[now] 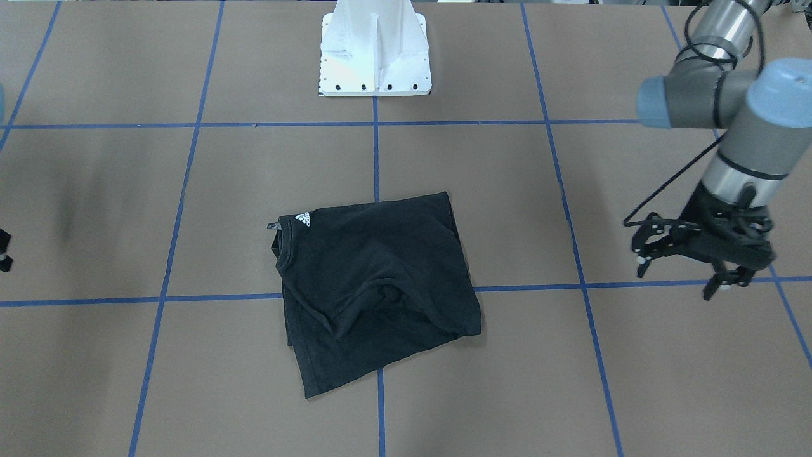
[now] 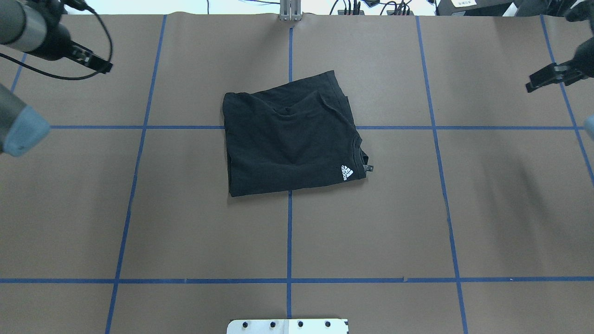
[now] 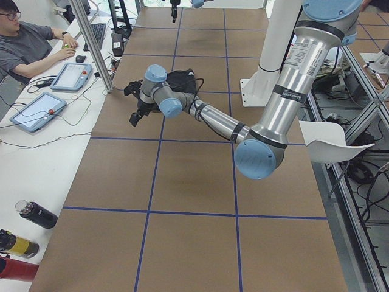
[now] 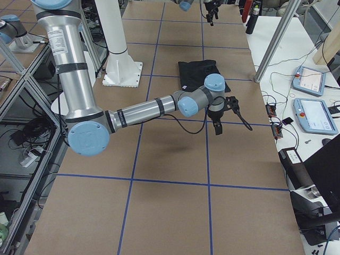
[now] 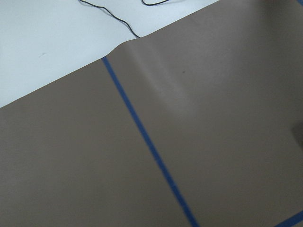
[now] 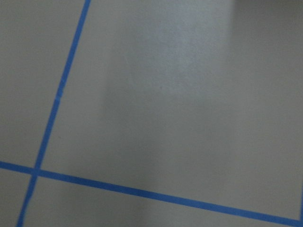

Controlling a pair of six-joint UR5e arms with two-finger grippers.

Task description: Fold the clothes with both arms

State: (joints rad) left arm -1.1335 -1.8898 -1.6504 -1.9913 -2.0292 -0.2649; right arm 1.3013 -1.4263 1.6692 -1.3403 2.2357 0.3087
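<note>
T-shirt [image 1: 374,279], black, lies folded into a rough rectangle on the brown worktop [image 1: 507,393]. It sits out in front of the white pedestal [image 1: 375,57], across the blue tape line [image 1: 375,152] that runs from it.

Facing the robot, the collar [image 1: 282,244] and a small white logo [image 1: 303,219] show at the shirt corner nearer the pedestal. The dark folds are hard to tell apart. The left hand [image 1: 677,276] hangs far out to the pedestal's side, above the worktop, fingers spread and holding nothing. Of the right hand [image 1: 3,251] only a black sliver shows at the frame edge.

From overhead, the pedestal is cut off at the bottom edge and the shirt lies beyond it, touched by neither hand. Both hands are partly out of frame. The right one's visible finger [image 2: 552,78] stands well apart from a second black part at the corner, so it reads as spread.

From the left end, the left arm [image 3: 285,91] has its wrist in front of the shirt, hiding much of it. From the right end, the shirt lies partly hidden behind the right arm [image 4: 143,109], whose hand is splayed and empty.

Both wrist cameras show mostly brown worktop and blue tape, and the right one is blurred.
</note>
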